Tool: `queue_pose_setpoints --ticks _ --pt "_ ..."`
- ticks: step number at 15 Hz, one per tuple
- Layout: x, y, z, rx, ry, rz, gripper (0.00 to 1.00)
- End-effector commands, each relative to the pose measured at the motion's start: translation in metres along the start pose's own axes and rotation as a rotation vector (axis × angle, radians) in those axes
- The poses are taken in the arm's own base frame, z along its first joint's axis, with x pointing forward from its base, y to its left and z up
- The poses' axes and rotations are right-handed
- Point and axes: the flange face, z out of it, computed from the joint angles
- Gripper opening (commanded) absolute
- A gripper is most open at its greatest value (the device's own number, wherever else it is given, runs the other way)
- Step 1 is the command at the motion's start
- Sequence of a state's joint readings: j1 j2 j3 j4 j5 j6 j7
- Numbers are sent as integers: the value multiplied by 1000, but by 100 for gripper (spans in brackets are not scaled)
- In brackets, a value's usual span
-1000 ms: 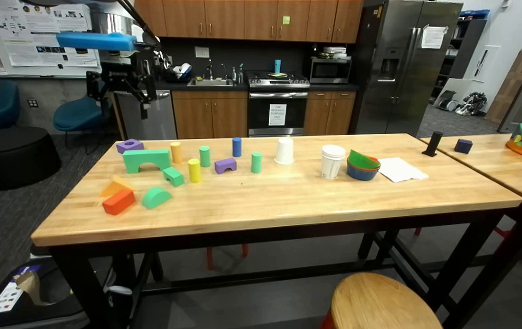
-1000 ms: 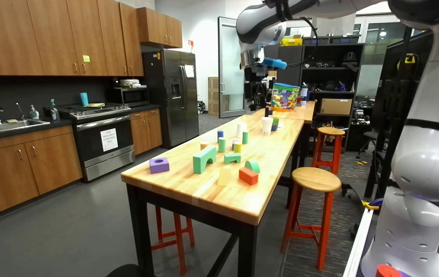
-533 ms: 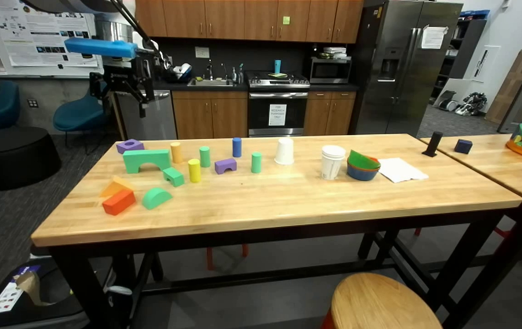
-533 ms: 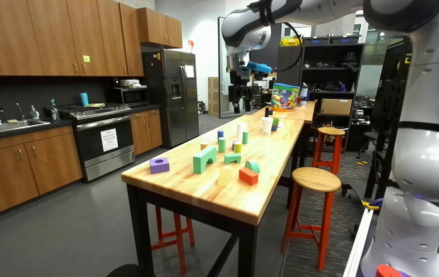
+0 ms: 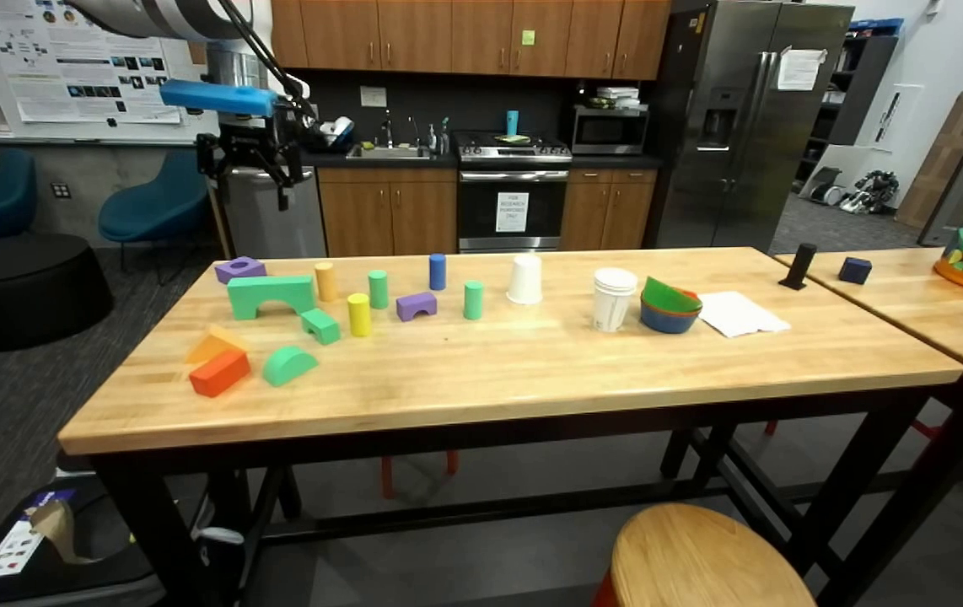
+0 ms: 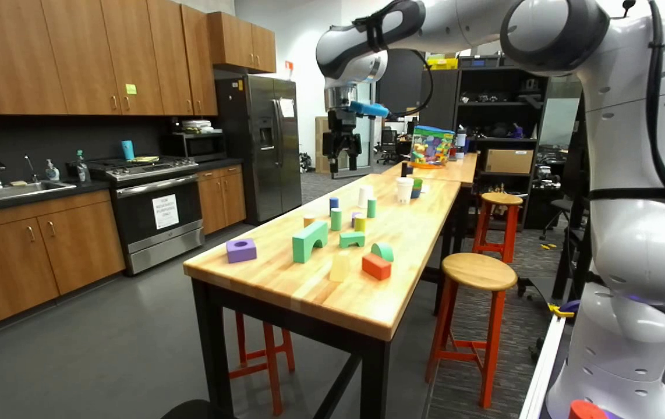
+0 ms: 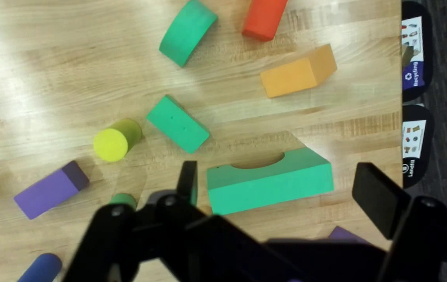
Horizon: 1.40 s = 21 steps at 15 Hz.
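A: Fingers (image 7: pixel 380 199): wide apart, nothing clamped. Wrist view, lower half of the frame: one left of centre, one over at the right.

B: What's between them?

A: Long green foam-looking arch block (image 7: pixel 272 188), lower middle of that frame. Lined up in sight only. In an exterior view the gripper (image 5: pixel 247 185) hangs upper left, clear of the pale wooden tabletop (image 5: pixel 532 362), so no contact.

B: Neighbours, quick.

A: Wrist view again. Small green bridge-shaped block (image 7: pixel 177 124) up and left of the arch; bright yellow cylinder (image 7: pixel 110 145) further left; orange wedge-like block (image 7: pixel 292 76) upper right; red rectangular block (image 7: pixel 263 21) at the top edge; blue cylinder (image 7: pixel 43 267) lower left corner.

B: Any change?

A: Just the gripper: over the last second it slides right in that exterior frame, fingers just as spread. Blocks sit on the same spots.

B: Meaning?

A: My read: travel in free air, no block handled in this stretch. The arch stands where it was, left part of the exterior frame, nearest the gripper as far as the wrist view tells. Exact height I can't judge.
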State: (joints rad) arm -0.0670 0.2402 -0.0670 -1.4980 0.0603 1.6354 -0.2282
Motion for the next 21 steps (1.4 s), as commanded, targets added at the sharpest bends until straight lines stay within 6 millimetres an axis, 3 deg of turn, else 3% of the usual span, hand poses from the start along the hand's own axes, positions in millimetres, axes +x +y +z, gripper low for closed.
queue_pose_setpoints --ticks 1,5,9,13,14,21 --pt "32 3 4 -40 -5 3 100" --pt "63 4 23 -50 -24 23 100" --pt "86 -9 35 -63 -4 62 100" --pt "81 -22 26 -42 -16 45 100" --pt "86 -17 41 -41 -9 36 100" --pt "88 -17 45 -40 -15 36 100"
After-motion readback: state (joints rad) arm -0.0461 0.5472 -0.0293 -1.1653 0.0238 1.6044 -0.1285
